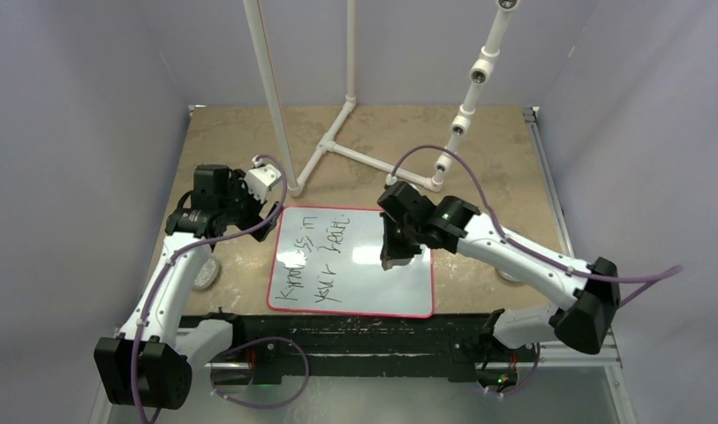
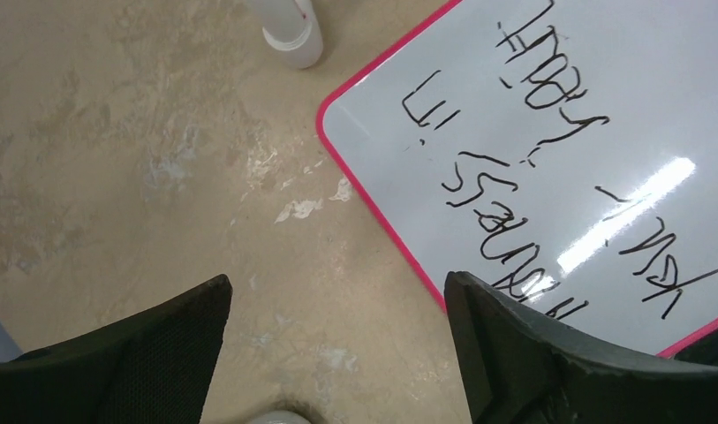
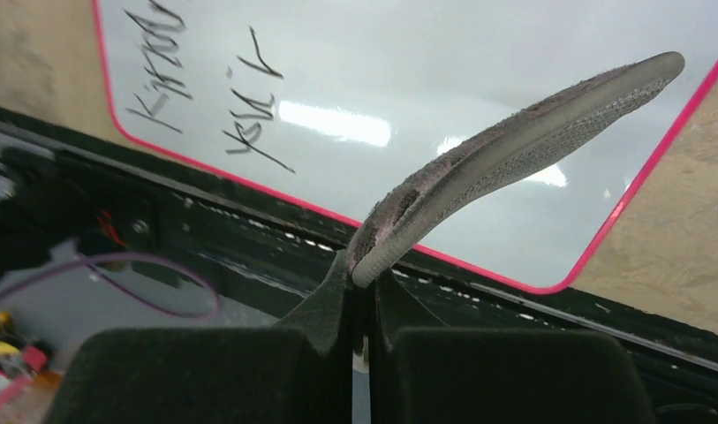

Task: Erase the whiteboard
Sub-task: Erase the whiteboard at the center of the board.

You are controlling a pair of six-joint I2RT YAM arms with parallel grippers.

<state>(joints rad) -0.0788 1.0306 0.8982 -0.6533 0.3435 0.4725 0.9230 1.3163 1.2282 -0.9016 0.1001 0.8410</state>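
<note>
The whiteboard [image 1: 355, 265] lies flat in the middle of the table, white with a red border and black handwriting on its left half. My left gripper [image 1: 265, 215] hovers by the board's far left corner, open and holding nothing. In the left wrist view that gripper [image 2: 337, 287] straddles bare table, with the whiteboard [image 2: 602, 88] to its right. My right gripper [image 1: 397, 256] is over the board's right part. In the right wrist view this gripper [image 3: 362, 274] is shut on a thin grey pad [image 3: 532, 124] that curves up over the whiteboard [image 3: 381, 71].
A white pipe frame [image 1: 337, 146] stands on the table behind the board, and one pipe foot [image 2: 293, 35] sits near the board's corner. Small grey round pads lie on the table at left [image 1: 207, 274] and right [image 1: 511, 276]. A black rail [image 1: 355, 340] runs along the near edge.
</note>
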